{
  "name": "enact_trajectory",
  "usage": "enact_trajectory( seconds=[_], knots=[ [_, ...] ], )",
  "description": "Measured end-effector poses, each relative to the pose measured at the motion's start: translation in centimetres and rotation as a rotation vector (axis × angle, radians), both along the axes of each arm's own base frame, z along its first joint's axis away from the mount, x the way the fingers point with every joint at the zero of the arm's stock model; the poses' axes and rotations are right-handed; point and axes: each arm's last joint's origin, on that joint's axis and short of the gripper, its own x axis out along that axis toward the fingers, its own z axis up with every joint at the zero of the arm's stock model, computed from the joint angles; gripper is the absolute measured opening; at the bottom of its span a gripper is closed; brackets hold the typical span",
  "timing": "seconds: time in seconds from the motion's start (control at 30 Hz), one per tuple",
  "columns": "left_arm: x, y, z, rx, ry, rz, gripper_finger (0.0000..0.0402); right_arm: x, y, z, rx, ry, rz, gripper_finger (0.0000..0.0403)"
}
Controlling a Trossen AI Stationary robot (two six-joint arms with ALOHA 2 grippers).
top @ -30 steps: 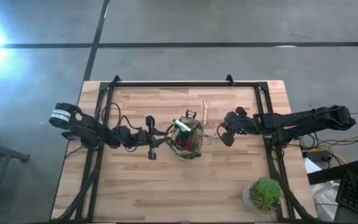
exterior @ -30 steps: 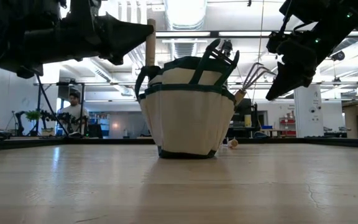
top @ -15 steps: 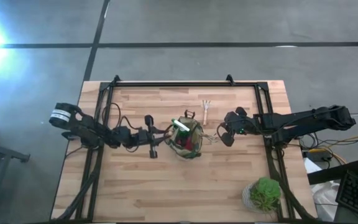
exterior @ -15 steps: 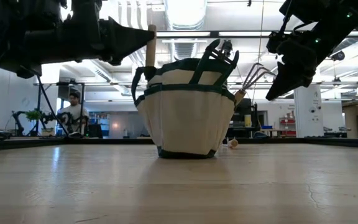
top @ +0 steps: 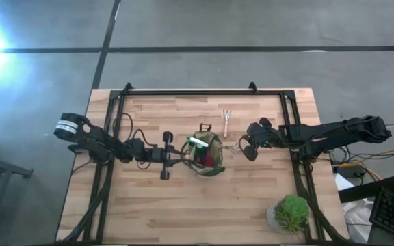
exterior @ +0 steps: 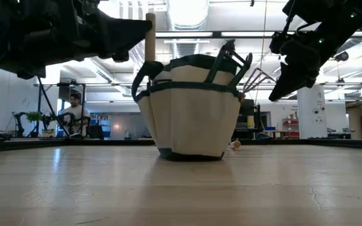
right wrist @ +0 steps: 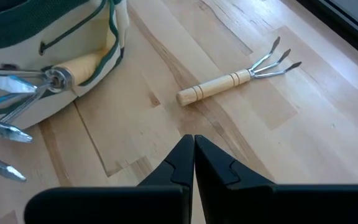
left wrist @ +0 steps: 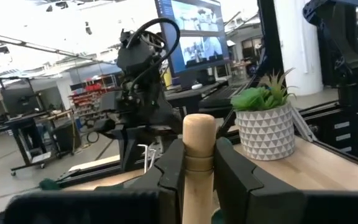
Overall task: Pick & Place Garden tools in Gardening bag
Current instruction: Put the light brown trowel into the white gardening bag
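The olive gardening bag (top: 206,154) stands mid-table on its base. A green-and-white spray bottle (top: 196,143), a red tool (top: 211,161) and black pruner handles (exterior: 232,58) stick out of it. A fork (right wrist: 5,118) juts from its side pocket. My left gripper (top: 181,152) is at the bag's left rim, shut on a wooden-handled tool (exterior: 150,37) whose lower end is hidden in the bag. A second fork (top: 227,121) lies flat on the table behind the bag. My right gripper (top: 247,153) hangs shut above the table, right of the bag. My left gripper pinches the tool's wooden handle (left wrist: 199,163) between its two fingers (left wrist: 170,177), a little below the handle's free end (left wrist: 199,123). The fingers come level from the table's left and lie across the handle. The handle stands upright, its lower part down inside the bag.
A bushy green plant in a white pot (top: 292,213) stands at the near right corner. A black frame (top: 190,92) runs along the table's far and side edges. People and equipment show in the room beyond the table.
My left gripper has turned slightly and moved a little toward the table's near side, still shut on the handle, which now stands straighter. The bag has been nudged and tipped slightly toward the table's right, and the pruner handles have shifted with it. The right arm kept still.
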Motion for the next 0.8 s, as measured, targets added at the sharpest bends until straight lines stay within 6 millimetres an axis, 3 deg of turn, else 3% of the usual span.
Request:
enact_trajectory(
  seconds=[0.23,0.5,0.67,0.8],
  knots=[
    [0.1,0.3,-0.6,0.016,0.06,0.113,0.006,0.0,0.0,0.0,0.0,0.0,0.0,0.0008],
    [0.4,-0.2,-0.5,0.065,0.07,-0.039,0.006,0.0,0.0,0.0,-0.001,0.0,0.0,0.0008],
    [0.9,0.0,-0.7,0.055,0.131,0.066,0.006,0.0,0.0,0.0,0.0,0.0,0.0,0.0008],
    [1.3,-0.2,-0.5,0.073,0.138,0.02,0.006,0.0,0.0,0.0,-0.001,0.0,0.0,0.0008]
  ],
)
